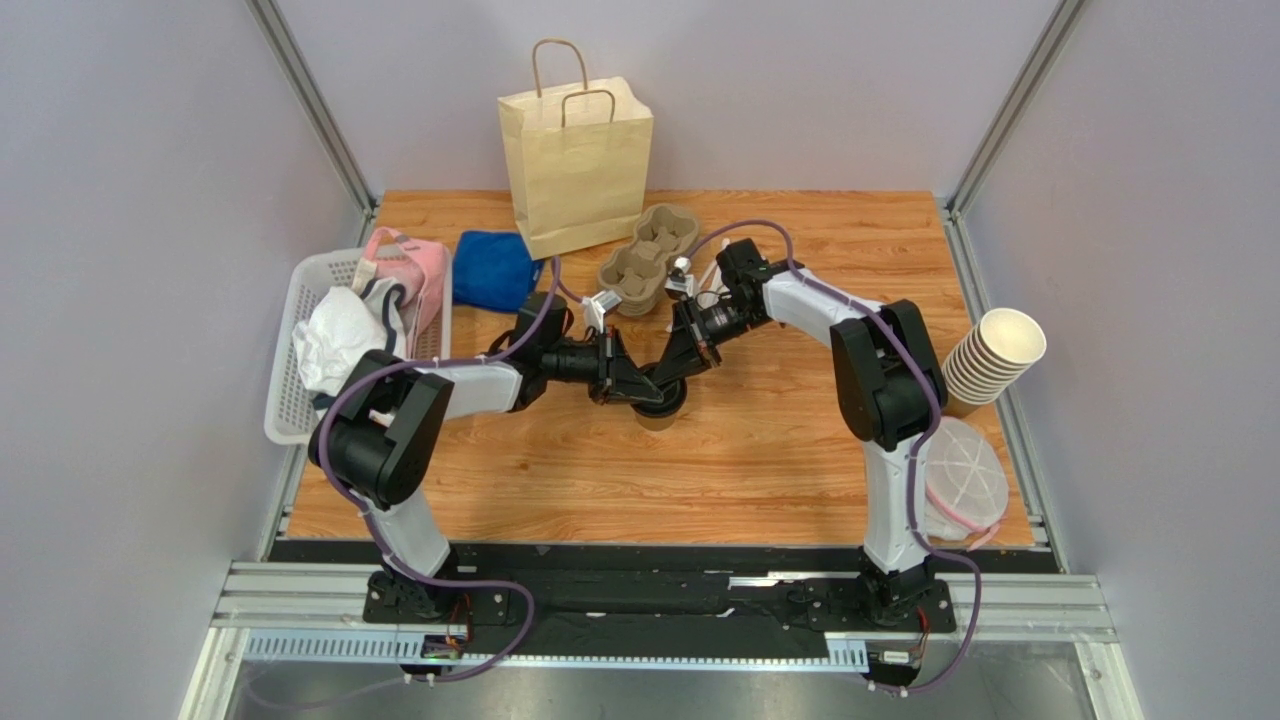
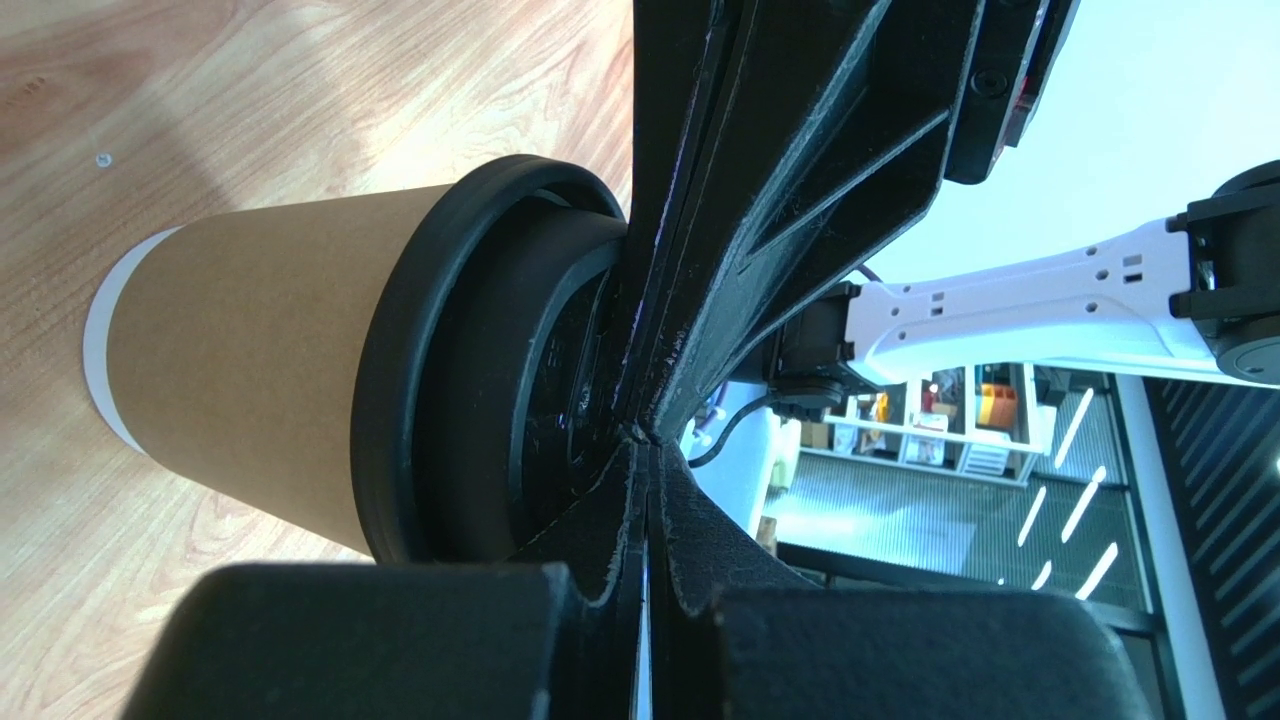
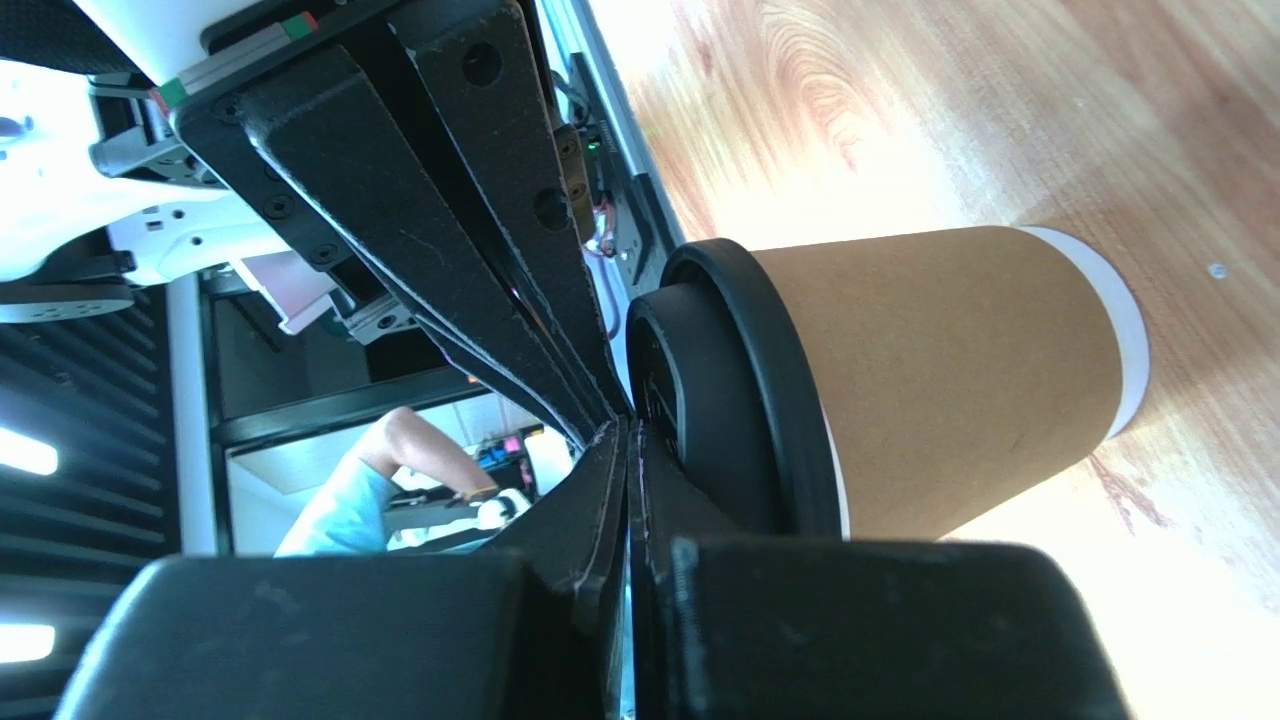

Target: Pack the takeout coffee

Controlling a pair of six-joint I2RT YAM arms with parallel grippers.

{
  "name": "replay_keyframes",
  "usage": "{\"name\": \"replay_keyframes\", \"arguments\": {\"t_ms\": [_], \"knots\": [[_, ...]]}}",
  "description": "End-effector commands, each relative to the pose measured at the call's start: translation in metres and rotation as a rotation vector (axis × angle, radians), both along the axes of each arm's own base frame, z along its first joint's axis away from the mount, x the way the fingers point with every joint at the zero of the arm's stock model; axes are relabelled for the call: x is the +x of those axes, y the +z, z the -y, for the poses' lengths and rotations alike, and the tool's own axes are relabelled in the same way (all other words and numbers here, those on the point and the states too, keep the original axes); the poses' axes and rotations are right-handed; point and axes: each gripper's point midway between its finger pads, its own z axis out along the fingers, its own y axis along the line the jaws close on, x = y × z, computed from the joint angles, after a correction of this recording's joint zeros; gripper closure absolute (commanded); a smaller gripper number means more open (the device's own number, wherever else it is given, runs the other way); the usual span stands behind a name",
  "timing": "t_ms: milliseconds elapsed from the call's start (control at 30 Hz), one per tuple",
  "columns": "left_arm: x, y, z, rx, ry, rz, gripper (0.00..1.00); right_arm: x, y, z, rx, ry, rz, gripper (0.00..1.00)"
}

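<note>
The takeout coffee (image 1: pixel 657 416), a tan-brown paper cup (image 2: pixel 256 375) with a black lid (image 2: pixel 451 360), stands upright on the wooden table just in front of centre. Both arms meet over it. My left gripper (image 1: pixel 630 377) comes in from the left, jaws shut and empty, its fingertips (image 2: pixel 649 438) lying against the top of the lid. My right gripper (image 1: pixel 675 365) comes in from the right, also shut and empty, tips (image 3: pixel 624 428) resting on the lid (image 3: pixel 721 405) above the cup's side (image 3: pixel 962 375). The two pairs of fingers cross over the lid and hide most of it from above.
A tan paper bag (image 1: pixel 576 158) with handles stands open at the back centre. A cardboard cup carrier (image 1: pixel 649 258) and a blue cloth (image 1: pixel 493 270) lie in front of it. A white basket (image 1: pixel 301 360) sits left. A stack of lidless cups (image 1: pixel 992 360) and a clear tub (image 1: pixel 962 480) sit right.
</note>
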Motion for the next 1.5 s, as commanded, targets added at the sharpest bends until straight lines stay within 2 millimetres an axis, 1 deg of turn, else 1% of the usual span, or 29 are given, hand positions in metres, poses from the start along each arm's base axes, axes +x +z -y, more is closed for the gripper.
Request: {"name": "replay_keyframes", "arguments": {"t_ms": [0, 33, 67, 100, 167, 200, 233, 267, 300, 333, 367, 400, 467, 500, 533, 567, 600, 633, 667, 700, 733, 767, 833, 900, 1000, 1100, 1167, 1267, 1467], "knots": [[0.003, -0.028, -0.008, 0.108, 0.035, 0.013, 0.98, 0.017, -0.012, 0.013, -0.139, -0.035, 0.164, 0.94], [0.004, -0.019, -0.006, 0.088, 0.023, 0.035, 0.96, 0.022, 0.011, 0.01, -0.112, -0.037, 0.219, 0.91], [0.006, -0.011, -0.004, 0.073, 0.02, 0.053, 0.95, 0.023, 0.023, 0.009, -0.1, -0.037, 0.242, 0.91], [0.009, 0.005, -0.001, 0.046, 0.014, 0.092, 0.94, 0.022, 0.033, 0.009, -0.096, -0.037, 0.249, 0.9], [0.01, 0.022, 0.002, 0.017, -0.001, 0.128, 0.91, 0.024, 0.059, 0.008, -0.076, -0.041, 0.301, 0.87], [0.012, 0.039, 0.004, -0.006, -0.003, 0.17, 0.9, 0.021, 0.064, 0.011, -0.083, -0.042, 0.299, 0.86], [0.01, 0.047, 0.006, -0.015, -0.011, 0.183, 0.86, 0.02, 0.071, 0.013, -0.091, -0.046, 0.319, 0.84], [0.01, 0.054, 0.006, -0.021, -0.013, 0.198, 0.84, 0.019, 0.075, 0.014, -0.094, -0.048, 0.333, 0.81], [0.011, 0.069, 0.007, -0.036, -0.016, 0.24, 0.81, 0.015, 0.076, 0.016, -0.107, -0.046, 0.323, 0.78], [0.009, 0.073, 0.005, -0.028, -0.017, 0.238, 0.79, 0.014, 0.078, 0.019, -0.125, -0.046, 0.348, 0.75], [0.01, 0.079, 0.004, -0.022, -0.012, 0.258, 0.76, 0.013, 0.078, 0.023, -0.143, -0.048, 0.357, 0.74], [0.01, 0.093, 0.002, -0.023, -0.007, 0.295, 0.76, 0.01, 0.076, 0.026, -0.169, -0.045, 0.357, 0.73], [0.009, 0.092, -0.006, 0.038, 0.006, 0.327, 0.74, 0.012, 0.072, 0.036, -0.238, -0.051, 0.424, 0.73], [0.011, 0.106, -0.008, 0.044, 0.007, 0.389, 0.72, 0.01, 0.069, 0.041, -0.266, -0.05, 0.433, 0.72], [0.006, 0.096, -0.015, 0.111, -0.022, 0.399, 0.66, 0.013, 0.067, 0.047, -0.311, -0.06, 0.459, 0.71], [0.005, 0.096, -0.018, 0.135, -0.046, 0.437, 0.62, 0.013, 0.065, 0.05, -0.328, -0.043, 0.486, 0.7], [0.008, 0.106, -0.018, 0.147, -0.073, 0.493, 0.59, 0.01, 0.063, 0.054, -0.351, -0.039, 0.477, 0.7], [0.0, 0.097, -0.026, 0.211, -0.105, 0.461, 0.55, 0.011, 0.06, 0.058, -0.382, -0.044, 0.48, 0.7], [0.003, 0.094, -0.03, 0.254, -0.157, 0.566, 0.54, 0.011, 0.058, 0.06, -0.395, -0.047, 0.479, 0.7], [0.006, 0.104, -0.029, 0.277, -0.174, 0.63, 0.53, 0.011, 0.056, 0.061, -0.408, -0.055, 0.468, 0.7], [0.007, 0.097, -0.035, 0.345, -0.189, 0.66, 0.5, 0.01, 0.049, 0.063, -0.428, -0.059, 0.452, 0.71], [0.007, 0.098, -0.037, 0.369, -0.24, 0.757, 0.48, 0.01, 0.046, 0.064, -0.436, -0.061, 0.447, 0.72], [0.008, 0.098, -0.034, 0.416, -0.284, 0.848, 0.39, 0.011, 0.038, 0.063, -0.448, -0.077, 0.415, 0.75], [0.008, 0.095, -0.027, 0.444, -0.342, 0.932, 0.38, 0.013, 0.034, 0.062, -0.452, -0.085, 0.4, 0.76], [0.016, 0.088, -0.024, 0.487, -0.375, 0.987, 0.36, 0.017, 0.029, 0.061, -0.462, -0.084, 0.388, 0.76], [0.017, 0.076, -0.023, 0.495, -0.405, 0.953, 0.36, 0.02, 0.024, 0.06, -0.468, -0.088, 0.368, 0.78], [0.009, 0.071, -0.024, 0.455, -0.408, 0.882, 0.36, 0.02, 0.02, 0.059, -0.471, -0.083, 0.351, 0.78], [0.002, 0.069, -0.025, 0.42, -0.381, 0.845, 0.37, 0.017, 0.013, 0.057, -0.468, -0.069, 0.323, 0.78], [0.009, 0.076, -0.024, 0.406, -0.414, 0.999, 0.39, 0.015, 0.009, 0.055, -0.459, -0.06, 0.297, 0.78]]}}
